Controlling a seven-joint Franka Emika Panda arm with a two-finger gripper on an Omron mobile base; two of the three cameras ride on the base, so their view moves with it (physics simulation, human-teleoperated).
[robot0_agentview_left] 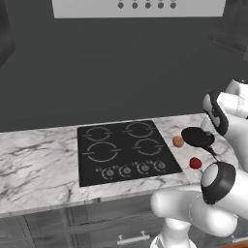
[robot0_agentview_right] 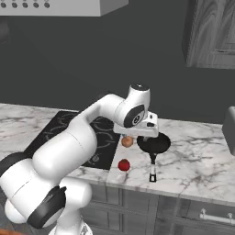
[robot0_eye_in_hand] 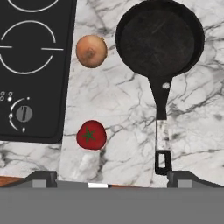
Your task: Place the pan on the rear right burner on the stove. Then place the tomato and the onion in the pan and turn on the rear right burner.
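Observation:
The black pan (robot0_eye_in_hand: 159,39) lies on the marble counter to the right of the stove (robot0_eye_in_hand: 30,74), its thin handle (robot0_eye_in_hand: 162,118) pointing to the counter's front edge. Between pan and stove rests the brownish onion (robot0_eye_in_hand: 91,51), and the red tomato (robot0_eye_in_hand: 91,135) sits nearer the front edge. My gripper (robot0_eye_in_hand: 111,179) hovers open above this spot, nothing between its fingertips (robot0_eye_in_hand: 41,177). From the right base view the gripper (robot0_agentview_right: 145,137) hangs just over the pan (robot0_agentview_right: 155,144). The rear right burner (robot0_agentview_left: 139,129) is bare.
A row of knobs (robot0_agentview_left: 134,169) runs along the stove's front. A range hood (robot0_agentview_left: 138,7) hangs above, and a wall cabinet (robot0_agentview_right: 213,32) is at the upper right. A grey object (robot0_agentview_right: 229,128) stands at the counter's far right. Bare marble (robot0_agentview_left: 38,160) lies left of the stove.

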